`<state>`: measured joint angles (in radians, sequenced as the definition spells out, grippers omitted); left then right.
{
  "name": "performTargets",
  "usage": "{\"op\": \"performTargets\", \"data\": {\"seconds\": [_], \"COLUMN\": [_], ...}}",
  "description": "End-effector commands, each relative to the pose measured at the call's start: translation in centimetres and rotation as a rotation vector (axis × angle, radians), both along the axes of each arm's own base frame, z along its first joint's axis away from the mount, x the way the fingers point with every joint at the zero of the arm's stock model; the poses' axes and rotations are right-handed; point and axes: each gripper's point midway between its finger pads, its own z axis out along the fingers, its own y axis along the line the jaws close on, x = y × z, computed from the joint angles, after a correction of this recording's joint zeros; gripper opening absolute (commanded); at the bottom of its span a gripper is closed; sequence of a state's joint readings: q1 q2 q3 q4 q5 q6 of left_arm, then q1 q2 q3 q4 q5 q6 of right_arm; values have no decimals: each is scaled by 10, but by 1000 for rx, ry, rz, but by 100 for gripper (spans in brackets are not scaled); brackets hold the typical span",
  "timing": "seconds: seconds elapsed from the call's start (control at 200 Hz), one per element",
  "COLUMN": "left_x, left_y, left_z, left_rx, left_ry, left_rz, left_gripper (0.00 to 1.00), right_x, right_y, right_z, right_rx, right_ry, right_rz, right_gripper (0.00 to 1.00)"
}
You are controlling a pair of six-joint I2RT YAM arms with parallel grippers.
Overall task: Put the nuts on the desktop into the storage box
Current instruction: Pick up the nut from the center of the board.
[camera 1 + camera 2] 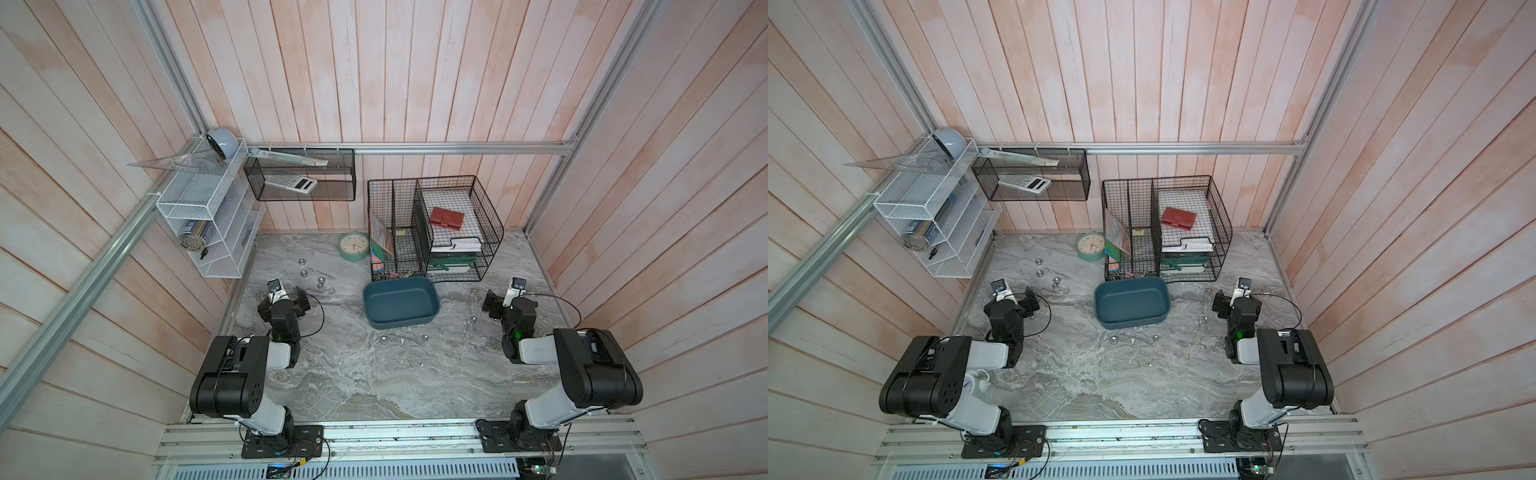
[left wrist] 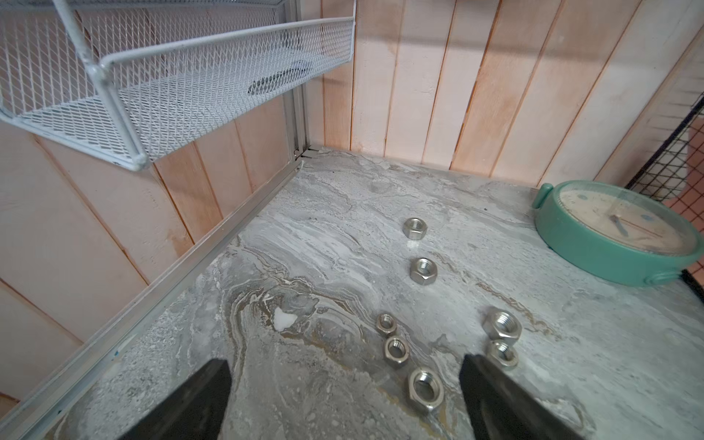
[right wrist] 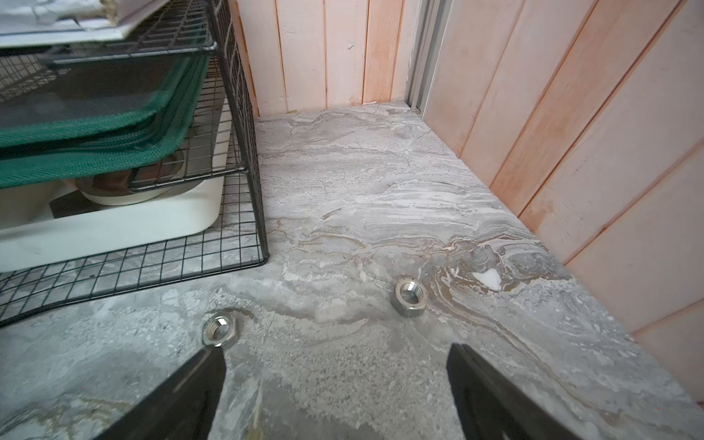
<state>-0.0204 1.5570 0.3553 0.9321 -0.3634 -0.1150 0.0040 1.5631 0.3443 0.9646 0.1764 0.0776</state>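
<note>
1. The left gripper (image 2: 344, 365) is spread wide and holds nothing. It hangs over a group of nuts (image 2: 396, 347) on the desktop (image 1: 374, 374), near the green clock (image 2: 617, 232).
2. I would take the closest nut (image 2: 426, 390), which lies between the fingers. Go straight down and close on its flat sides, so that its neighbours are not pushed.
3. The storage box (image 1: 399, 299) stands in the middle and looks empty.
4. The right gripper (image 3: 337, 352) is also wide apart and empty. One nut (image 3: 409, 298) lies ahead of it, and another is just beside a finger.
</note>
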Motion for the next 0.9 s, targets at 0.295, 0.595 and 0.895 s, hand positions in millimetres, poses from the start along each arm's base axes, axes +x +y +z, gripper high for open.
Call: {"op": "performTargets", "data": {"seconds": [0.295,0.595,0.895], "left_x": [3,4,-3], "left_y": [-2,-2,5], "left_z": [4,4,10], "left_rx": [13,12,-1], "left_ry": [-11,-11,-44], "left_rz": [-12,-14,30], "left_gripper": [100,100,100], "right_x": [3,3,1], "right_y": [1,1,-2], "right_z": [5,5,6], "right_rx": [10,10,10], "right_ry": [-13,-13,-25], "right_rz": [4,4,-15], "right_gripper": [98,98,98]}}
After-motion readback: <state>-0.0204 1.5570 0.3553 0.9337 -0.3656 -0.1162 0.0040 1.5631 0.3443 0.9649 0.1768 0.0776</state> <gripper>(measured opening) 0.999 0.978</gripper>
